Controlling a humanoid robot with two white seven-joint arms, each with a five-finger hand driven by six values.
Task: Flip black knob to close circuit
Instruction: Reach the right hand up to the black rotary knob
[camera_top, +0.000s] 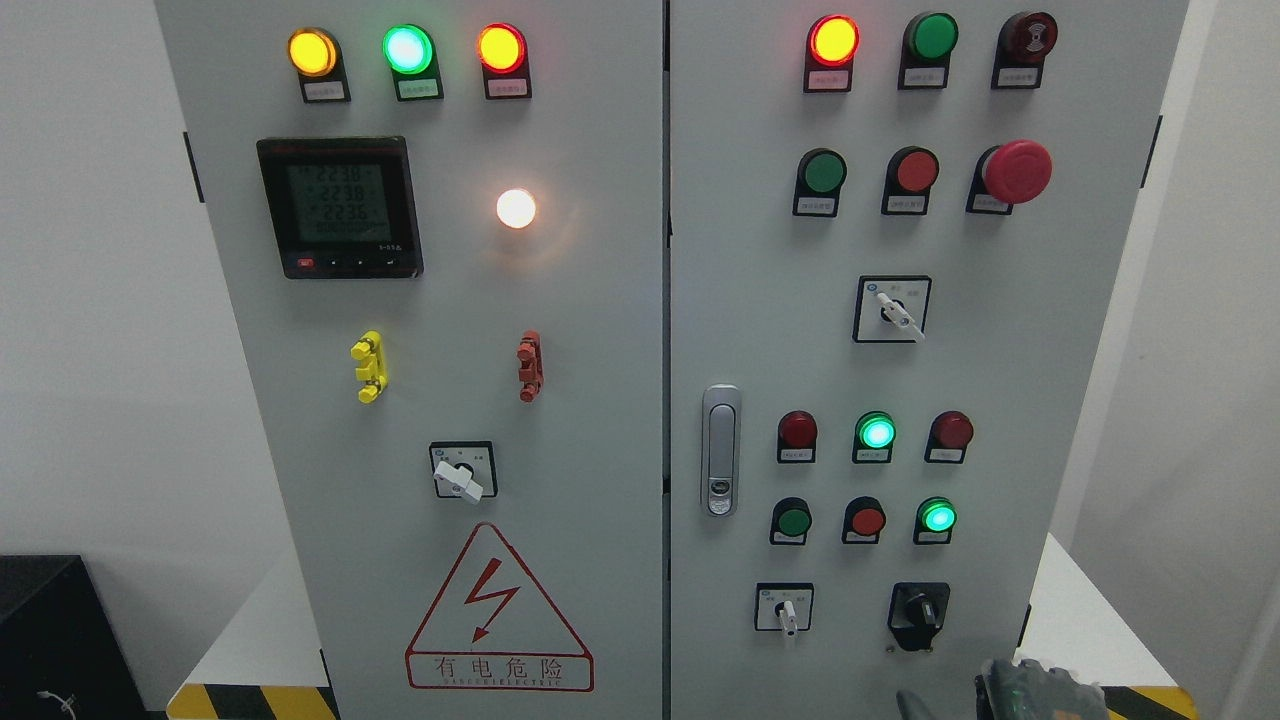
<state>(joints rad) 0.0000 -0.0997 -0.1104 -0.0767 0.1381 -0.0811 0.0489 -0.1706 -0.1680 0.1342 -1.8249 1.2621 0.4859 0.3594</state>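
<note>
Right hand only peeks in at the bottom edge, mostly cropped; can't tell if its fingers are apart or together. Black knob sits just above-left of it, untouched, on the grey cabinet's right door. Further left: door latch, then warning triangle. Cabinet stands on a white platform with striped edge; plain white walls around.

You have a white platform just above and right of the robot's right hand. Its yellow-and-black hazard stripe runs along the front edge, far to the hand's left. The grey electrical cabinet stands directly on the platform, rising above the hand.
</note>
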